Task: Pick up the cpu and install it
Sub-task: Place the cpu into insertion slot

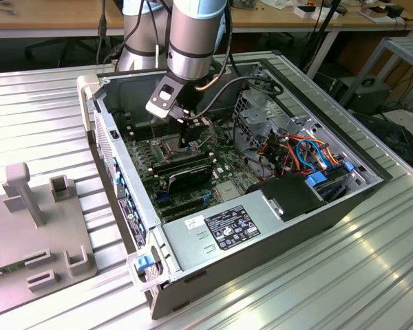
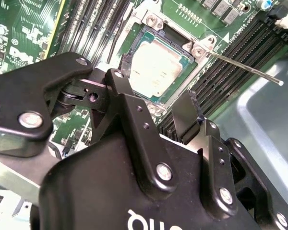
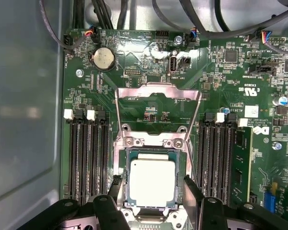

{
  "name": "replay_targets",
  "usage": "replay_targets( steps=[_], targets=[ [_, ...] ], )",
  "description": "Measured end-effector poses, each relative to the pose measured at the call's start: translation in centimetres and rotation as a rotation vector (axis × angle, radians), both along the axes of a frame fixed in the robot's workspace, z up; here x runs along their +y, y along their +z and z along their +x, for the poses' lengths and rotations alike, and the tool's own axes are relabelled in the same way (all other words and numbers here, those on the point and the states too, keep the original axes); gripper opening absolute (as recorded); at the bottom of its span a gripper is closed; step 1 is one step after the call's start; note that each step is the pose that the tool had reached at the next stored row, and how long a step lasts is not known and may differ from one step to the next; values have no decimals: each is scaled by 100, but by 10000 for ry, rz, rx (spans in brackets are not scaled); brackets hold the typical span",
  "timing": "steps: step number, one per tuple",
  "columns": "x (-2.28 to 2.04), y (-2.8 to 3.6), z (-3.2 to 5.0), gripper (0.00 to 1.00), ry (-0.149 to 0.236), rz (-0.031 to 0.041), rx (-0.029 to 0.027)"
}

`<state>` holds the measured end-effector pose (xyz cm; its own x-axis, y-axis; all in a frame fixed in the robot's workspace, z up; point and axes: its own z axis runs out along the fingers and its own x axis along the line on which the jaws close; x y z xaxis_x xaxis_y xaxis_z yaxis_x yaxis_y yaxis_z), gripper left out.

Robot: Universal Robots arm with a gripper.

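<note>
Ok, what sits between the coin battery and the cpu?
In the first wrist view, the open metal load plate lies between the coin battery and the cpu.

cpu (image 2: 158, 64) seen whole between end effector (image 2: 151, 90) fingers in the first wrist view.

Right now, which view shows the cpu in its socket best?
The first wrist view: the cpu faces it squarely. The second wrist view shows it slanted, beyond the gripper. In the exterior view the gripper stands over it.
</note>
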<state>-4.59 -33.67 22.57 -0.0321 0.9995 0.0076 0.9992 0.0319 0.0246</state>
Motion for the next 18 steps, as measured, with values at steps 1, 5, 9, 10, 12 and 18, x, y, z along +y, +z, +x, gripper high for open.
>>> replay_targets(
  steps=[1,5,9,10,12,18],
  targets=[
    [0,0,0,62,0,1,-1],
    [0,1,0,62,1,1,0],
    [0,2,0,62,0,0,0],
    [0,2,0,62,0,0,0],
    [0,2,0,62,0,0,0],
    [0,3,0,47,0,-1,0]
  ],
)
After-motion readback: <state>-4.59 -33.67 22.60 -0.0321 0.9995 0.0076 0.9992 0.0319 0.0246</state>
